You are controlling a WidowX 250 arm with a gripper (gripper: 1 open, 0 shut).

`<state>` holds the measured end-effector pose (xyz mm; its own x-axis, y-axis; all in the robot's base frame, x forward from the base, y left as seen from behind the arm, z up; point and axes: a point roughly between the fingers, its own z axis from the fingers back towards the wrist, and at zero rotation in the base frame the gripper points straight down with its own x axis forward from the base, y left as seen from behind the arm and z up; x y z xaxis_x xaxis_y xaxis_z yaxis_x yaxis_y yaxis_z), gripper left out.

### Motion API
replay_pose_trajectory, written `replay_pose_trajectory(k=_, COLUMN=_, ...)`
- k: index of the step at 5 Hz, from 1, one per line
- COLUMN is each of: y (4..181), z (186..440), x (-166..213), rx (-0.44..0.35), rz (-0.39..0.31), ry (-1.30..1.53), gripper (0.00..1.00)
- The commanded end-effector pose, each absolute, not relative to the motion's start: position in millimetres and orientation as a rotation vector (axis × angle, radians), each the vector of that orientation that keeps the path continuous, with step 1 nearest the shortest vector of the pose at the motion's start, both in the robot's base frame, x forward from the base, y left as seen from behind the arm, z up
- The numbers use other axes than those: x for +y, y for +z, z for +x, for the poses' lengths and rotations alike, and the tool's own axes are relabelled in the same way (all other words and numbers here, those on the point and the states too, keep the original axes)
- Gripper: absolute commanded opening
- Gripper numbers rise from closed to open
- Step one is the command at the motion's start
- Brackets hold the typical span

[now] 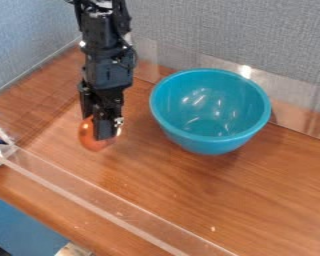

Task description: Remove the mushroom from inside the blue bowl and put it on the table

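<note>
Claw [99,133] down at the bench [190,205], clamped on the mushroom [91,135] outside the blue bowl [211,110].

Nearest the camera runs a clear edging strip [96,190] along the bench front. Behind it the claw points straight down, its jaws part-closed around the orange-brown mushroom, which sits at or just above the wood; actual contact cannot be told. Holding it low likely keeps the small rounded toy from rolling on release. It lies at about nine o'clock from the bowl, near but apart, so an open patch of bench receives it. Farther back, the bowl stands upright and looks empty, at about three o'clock from the arm [107,55].
</note>
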<state>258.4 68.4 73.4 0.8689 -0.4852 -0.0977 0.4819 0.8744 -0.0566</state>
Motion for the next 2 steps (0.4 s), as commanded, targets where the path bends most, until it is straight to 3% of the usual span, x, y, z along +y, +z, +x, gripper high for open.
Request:
replay_pose_trajectory(k=1, y=82.6, z=268.5, x=66.3, rx=0.074, rz=-0.007, ry=-0.532, gripper=0.0)
replay_pose_trajectory(k=2, y=80.5, z=272.5, x=57.7, rx=0.077, rz=-0.004, ry=-0.574, gripper=0.0)
